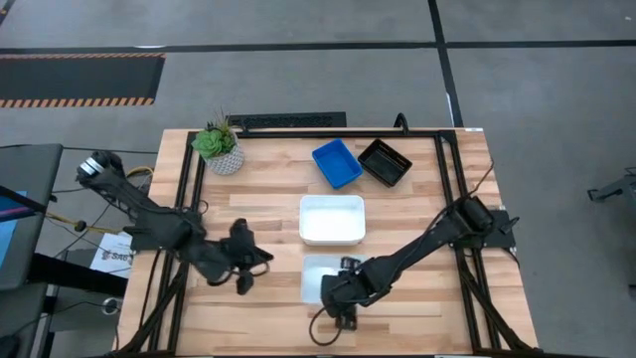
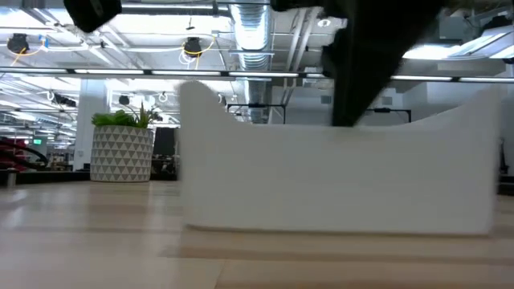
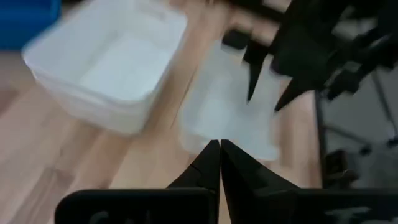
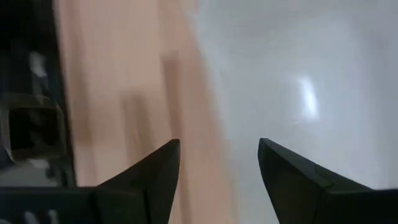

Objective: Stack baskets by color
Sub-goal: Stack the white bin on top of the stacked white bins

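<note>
Hovering with jaws spread over the near white basket (image 1: 316, 280), the right gripper (image 1: 343, 298) risked shoving it; the left gripper (image 1: 241, 280) sat pressed together.

Probably an industrial lab, exposed ceiling ducts (image 2: 249, 32), strip lights, hazard-striped concrete floor (image 1: 79, 99), framed wooden table (image 1: 268, 169)

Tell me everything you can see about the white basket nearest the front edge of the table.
The front white basket is a shallow, rectangular tray with rounded corners, seemingly smooth plastic, empty and upright on the wooden table. It lies apart from a second white basket behind it. The right gripper, open, hovers over its near edge; whether it touches is unclear.
</note>
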Motion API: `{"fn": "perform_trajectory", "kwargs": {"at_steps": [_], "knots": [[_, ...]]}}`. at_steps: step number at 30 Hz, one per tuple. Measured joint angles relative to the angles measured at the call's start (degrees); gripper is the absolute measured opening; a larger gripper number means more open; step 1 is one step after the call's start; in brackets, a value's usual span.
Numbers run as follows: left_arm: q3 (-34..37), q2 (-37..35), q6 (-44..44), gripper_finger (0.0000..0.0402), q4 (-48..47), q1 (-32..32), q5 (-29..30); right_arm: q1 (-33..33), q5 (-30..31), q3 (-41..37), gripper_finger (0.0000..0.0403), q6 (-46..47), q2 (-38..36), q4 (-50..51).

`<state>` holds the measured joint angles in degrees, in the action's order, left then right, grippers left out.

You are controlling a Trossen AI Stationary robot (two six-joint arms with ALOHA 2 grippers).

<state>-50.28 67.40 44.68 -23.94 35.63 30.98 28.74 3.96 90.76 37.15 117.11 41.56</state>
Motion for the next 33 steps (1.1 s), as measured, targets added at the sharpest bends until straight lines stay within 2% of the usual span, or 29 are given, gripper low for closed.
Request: {"fn": "perform_trajectory", "kwargs": {"at_steps": [7, 14, 17, 25, 31, 33], "knots": [[0.1, -6.6, 0.7, 0.0000, -4.1, 3.0, 4.6, 0.4, -0.8, 0.1, 0.0233, -0.1, 2.5, -3.6], [0.1, -7.6, 1.7, 0.0000, -5.6, 3.6, 6.6, 0.3, -1.0, 0.0, 0.0217, -0.1, 6.1, -1.3], [0.1, -7.4, 2.1, 0.0000, -6.4, 3.7, 6.2, -0.1, -1.0, 0.1, 0.0188, -0.9, 6.5, -0.6], [0.1, -7.4, 1.9, 0.0000, -6.9, 3.7, 5.9, 0.0, -1.2, 0.4, 0.0069, -3.1, 5.9, 1.5], [0.1, -7.4, 1.9, 0.0000, -7.5, 3.7, 5.9, 0.1, -1.3, 0.9, 0.0013, -4.3, 5.4, 1.9], [0.1, -7.4, 2.1, 0.0000, -7.7, 3.7, 5.9, 0.2, -1.2, 2.1, 0.0009, -5.0, 5.4, 3.0]]}}
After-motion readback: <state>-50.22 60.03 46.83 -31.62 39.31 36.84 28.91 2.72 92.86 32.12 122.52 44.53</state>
